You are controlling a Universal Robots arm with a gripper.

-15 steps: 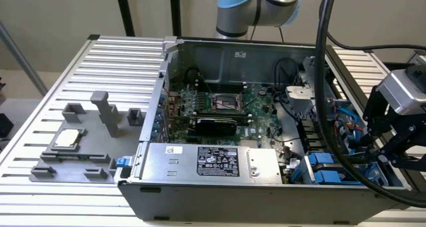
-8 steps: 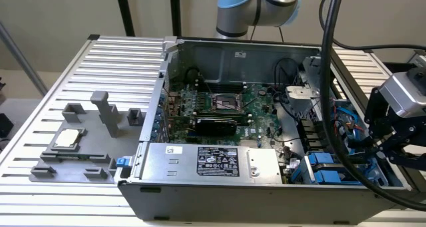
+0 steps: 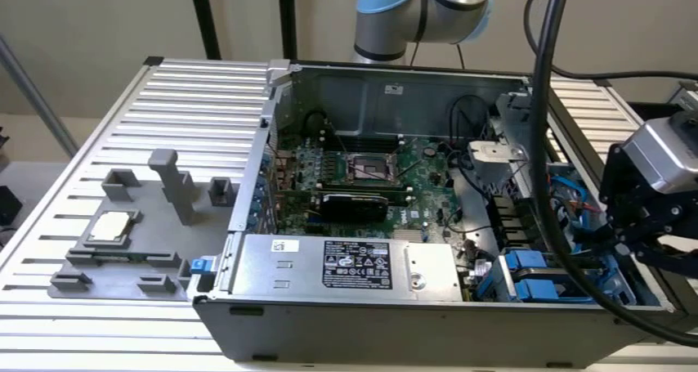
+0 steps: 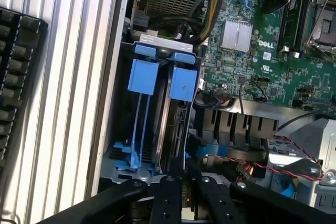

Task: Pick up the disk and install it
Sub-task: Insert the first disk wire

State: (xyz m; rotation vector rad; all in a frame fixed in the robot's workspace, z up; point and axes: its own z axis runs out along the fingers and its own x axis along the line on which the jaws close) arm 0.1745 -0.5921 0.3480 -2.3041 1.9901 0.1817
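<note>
The disk [image 4: 167,124] stands on edge in the drive bay at the corner of the open computer case [image 3: 360,323], its blue handle tab toward the power supply box [image 3: 349,266] and a second blue carrier [image 4: 143,76] just beside it on the outer wall's side. The end effector [image 4: 182,183] sits at the disk's near end, in line with its thin edge; it is closed, but whether on the carrier I cannot tell. I judge the disk to be stiff, fairly heavy for its size and sensitive to knocks, with smooth metal faces, so the blue plastic frame along its edges looks like the better place to hold it. The wrist view gives the close detail: the metal edge between the blue rails, the motherboard [image 4: 273,61] beside the bay, and a keyboard [image 4: 16,77] out on the slatted surface [image 4: 68,77]. The exterior view places the arm at its right over the case, and shows a grey tray [image 3: 120,257] with a small chip [image 3: 111,226] well apart at its left
</note>
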